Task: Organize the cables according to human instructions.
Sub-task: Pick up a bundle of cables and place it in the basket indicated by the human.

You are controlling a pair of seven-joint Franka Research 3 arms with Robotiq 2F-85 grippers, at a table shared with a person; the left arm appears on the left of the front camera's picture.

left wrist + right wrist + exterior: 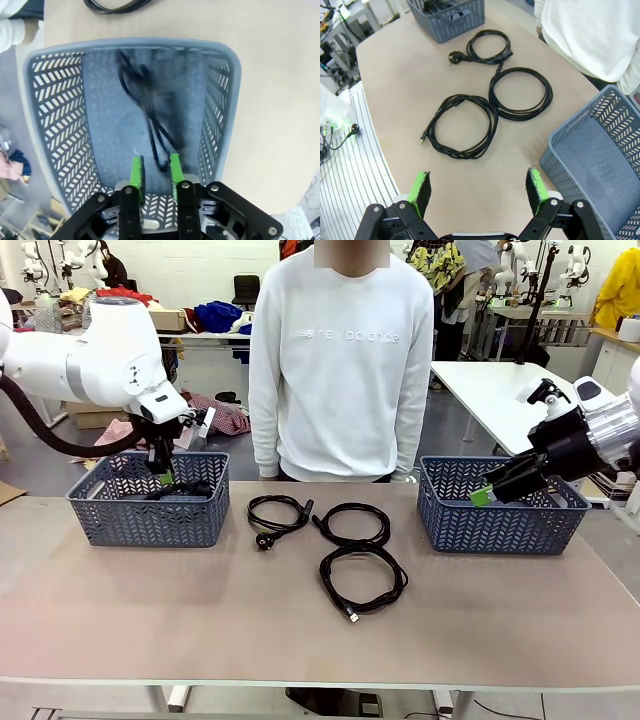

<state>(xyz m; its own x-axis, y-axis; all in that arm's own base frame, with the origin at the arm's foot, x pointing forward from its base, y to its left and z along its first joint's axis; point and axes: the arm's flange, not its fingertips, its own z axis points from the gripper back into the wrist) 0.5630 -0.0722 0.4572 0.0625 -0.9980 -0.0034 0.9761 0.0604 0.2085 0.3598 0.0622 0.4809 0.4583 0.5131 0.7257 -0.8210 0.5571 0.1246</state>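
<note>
Three black cables lie coiled mid-table: one with a chunky plug (277, 512) (489, 46), a middle coil (352, 523) (521, 93), and a nearer coil (362, 578) (461, 126) ending in a small connector. Another cable (150, 110) (185, 488) shows blurred inside the left basket (100, 502) (55, 115), just below the tips of my left gripper (166, 477) (155, 172). That gripper hangs over the basket with its green pads parted and not clamping the cord. Over the near rim of the right basket (500, 525) (600, 150), my right gripper (480, 497) (477, 182) stands wide open and empty.
A person in a white sweater (340, 360) (585, 30) stands at the far edge, between the two baskets. The right basket holds nothing. Bare tabletop (150, 610) stretches in front of the coils and towards both near corners.
</note>
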